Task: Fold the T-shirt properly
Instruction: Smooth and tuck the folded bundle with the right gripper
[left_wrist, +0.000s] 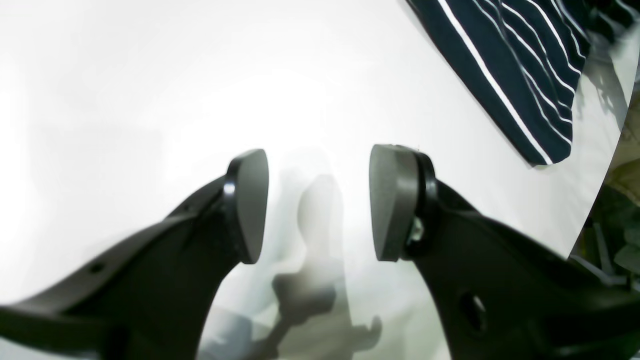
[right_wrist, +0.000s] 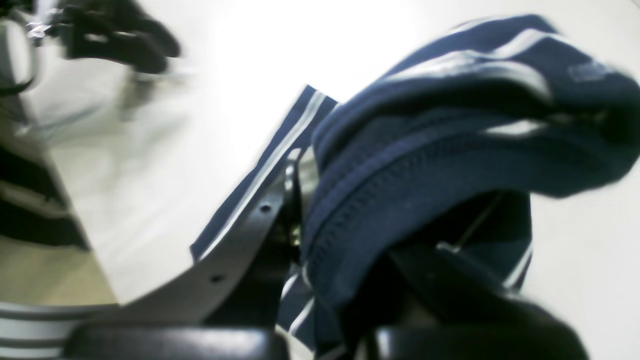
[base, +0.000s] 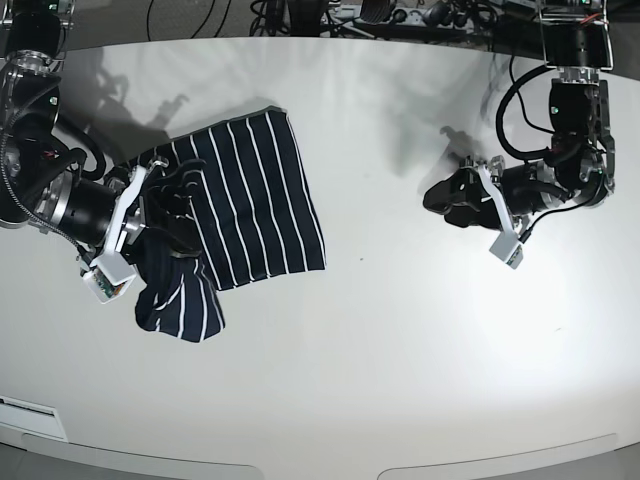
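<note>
1. At the left of the base view we see the right gripper (base: 170, 215) buried in the bunched left part of the T-shirt (base: 255, 195). Its jaws are clenched on a fold of the cloth.
2. In the right wrist view, the dark navy fabric with its stitched hem is heaped over the right gripper (right_wrist: 305, 210), and one black finger (right_wrist: 240, 240) runs up beside it.
3. The T-shirt lies on the left half of the white table (base: 380, 330). Its right part is spread flat with the white stripes running roughly away from the table's near edge. Its left and lower part is crumpled around the gripper, with a rumpled lobe toward the near edge.
4. The centre of the table separates the garment from the other arm; the two are well apart.
5. At the right of the base view we see the left gripper (base: 447, 195) over bare table and pointing toward the shirt.
6. In the left wrist view, the left gripper (left_wrist: 318, 205) is released: both grey pads (left_wrist: 250, 200) stand apart with only white table between them. It grasps nothing.
7. A striped corner of the T-shirt (left_wrist: 520, 70) shows at the upper right of that view, clear of the pads.
</note>
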